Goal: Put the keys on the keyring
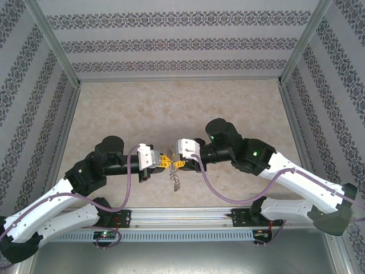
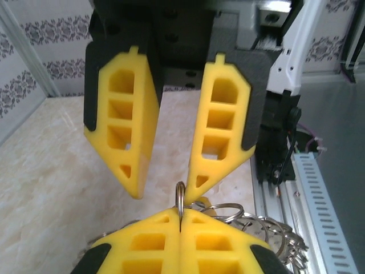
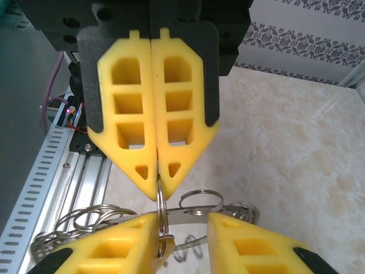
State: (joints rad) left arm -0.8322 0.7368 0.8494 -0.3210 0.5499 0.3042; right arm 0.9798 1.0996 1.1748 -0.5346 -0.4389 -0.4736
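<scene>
Pinching the keyring [image 3: 162, 211] edge-on in my shut left hand [image 3: 157, 191], held above the table [image 1: 171, 103] so its loops dangle free; my right hand [image 2: 166, 188] is partly open just opposite, probably to grip the other side.

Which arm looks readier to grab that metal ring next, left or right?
Right, probably. The right tool is open and empty, with the keyring between its fingers. The left tool is shut on that ring, so it can only hold it steady.
</scene>
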